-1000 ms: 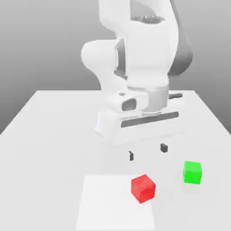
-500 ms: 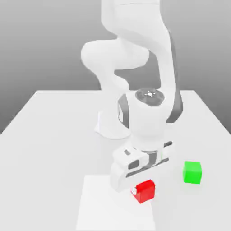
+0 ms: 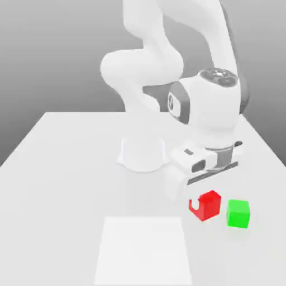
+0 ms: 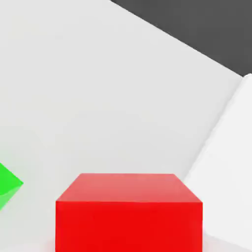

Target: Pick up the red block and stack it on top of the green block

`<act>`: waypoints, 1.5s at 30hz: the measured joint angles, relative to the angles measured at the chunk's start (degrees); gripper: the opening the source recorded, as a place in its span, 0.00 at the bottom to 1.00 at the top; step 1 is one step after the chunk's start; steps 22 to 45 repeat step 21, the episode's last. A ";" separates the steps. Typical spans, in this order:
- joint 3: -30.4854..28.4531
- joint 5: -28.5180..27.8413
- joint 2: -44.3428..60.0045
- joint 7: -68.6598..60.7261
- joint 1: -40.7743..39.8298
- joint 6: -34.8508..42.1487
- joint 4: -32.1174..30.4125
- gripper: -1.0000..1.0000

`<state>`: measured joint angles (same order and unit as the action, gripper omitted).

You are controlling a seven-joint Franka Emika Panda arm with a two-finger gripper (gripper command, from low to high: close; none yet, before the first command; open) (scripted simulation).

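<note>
Beside the green block (image 3: 238,213), on the exterior view's left, the red block (image 3: 207,204) now hangs off the table (image 3: 67,167), carried from the pale square (image 3: 144,250). Gripper (image 3: 202,205) is closed on it. Lift done; placement remains.

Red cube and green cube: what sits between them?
Nothing: in the exterior view only a narrow strip of bare white table separates the small matte red cube from the small matte green cube.

A plain white matte table (image 3: 67,167) fills the frame's lower half. On it, at lower right, rests a small bright-green matte cube (image 3: 238,213); a paler white square patch (image 3: 144,251) lies at bottom centre.
</note>
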<state>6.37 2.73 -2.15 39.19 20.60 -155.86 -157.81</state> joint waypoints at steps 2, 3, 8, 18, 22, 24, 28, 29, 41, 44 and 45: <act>1.33 0.25 -1.02 3.70 2.34 0.92 -0.07 0.00; 1.99 0.30 -1.52 5.60 3.45 1.37 -0.11 0.00; 5.74 -1.07 -2.79 15.15 6.86 2.83 -0.21 0.00; 5.11 -10.70 8.34 23.01 5.99 -6.96 0.44 0.00; 5.47 -10.09 9.28 22.55 5.79 -8.20 0.38 1.00; 5.47 -10.09 9.28 22.55 5.79 -8.20 0.38 1.00; 5.47 -10.09 9.28 22.55 5.79 -8.20 0.38 1.00; 5.47 -10.09 9.28 22.55 5.79 -8.20 0.38 1.00; 5.47 -10.09 9.28 22.55 5.79 -8.20 0.38 1.00; 5.47 -10.09 9.28 22.55 5.79 -8.20 0.38 1.00; 5.47 -10.09 9.28 22.55 5.79 -8.20 0.38 1.00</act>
